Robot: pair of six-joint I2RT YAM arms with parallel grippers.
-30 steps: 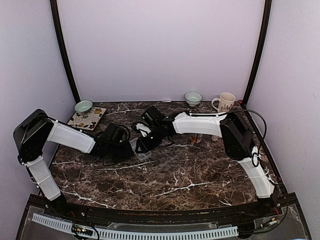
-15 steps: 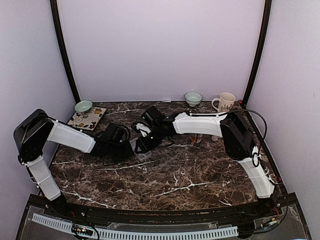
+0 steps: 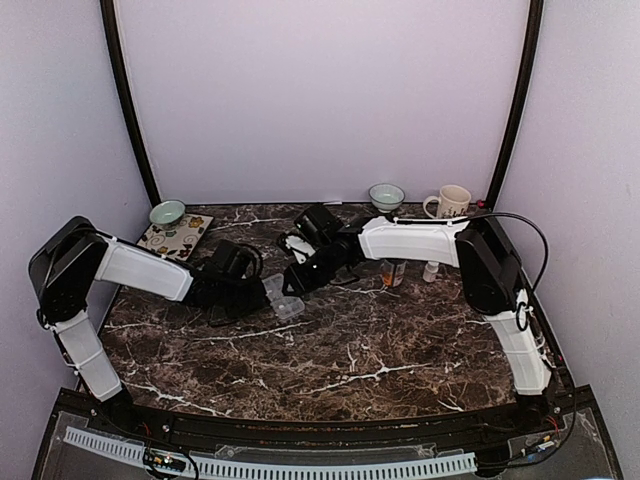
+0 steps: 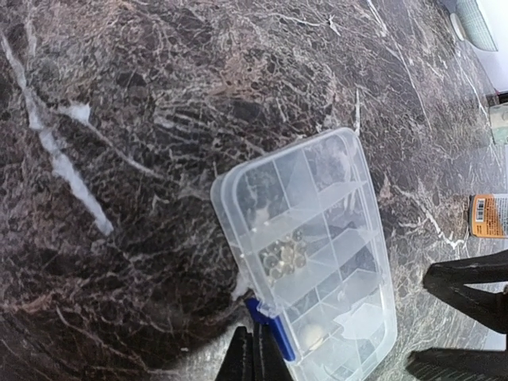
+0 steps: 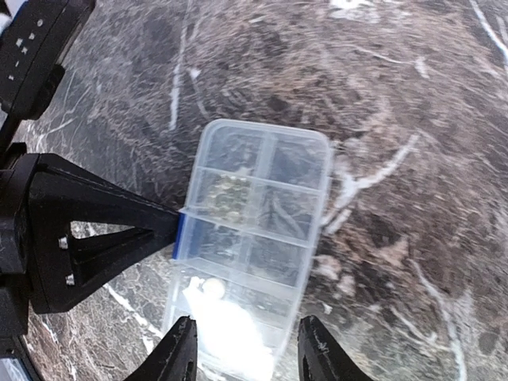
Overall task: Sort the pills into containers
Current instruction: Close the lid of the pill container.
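Organizer box [image 3: 283,298] lies flat on the dark marble table [image 3: 350,370], lid looks down, w/ both grippers at it. All places below are given vs. the box.

Left gripper [image 3: 262,293] comes in from the box's left long edge. Its jaws are pinched fully together, and the fingertips [image 4: 242,361] form one point right at the blue latch [image 4: 270,329] on that edge. They touch it; can't tell if the latch tab is nipped btwn them.

Right gripper [image 5: 250,353] sits over one short end of the box. Jaws stand part-way apart, approx. box width, one finger each side of that end. It holds nothing clear of the table; can't tell if the pads touch the box walls.

Inside the box, a cluster of small pale round pills [image 4: 284,255] fills a mid compartment just inboard of the latch. A larger white pill [image 5: 210,287] lies in a compartment nearer the right gripper's end. Other compartments are too blurred to read.

Right of the box, past the right forearm, stands an orange bottle [image 3: 392,273], w/ a small white bottle [image 3: 431,270] further right. A mug [image 3: 452,203] and a bowl [image 3: 386,196] are back-right of the box, well apart from it. A second bowl [image 3: 167,212] and a patterned tile [image 3: 176,236] are back-left, also well apart.
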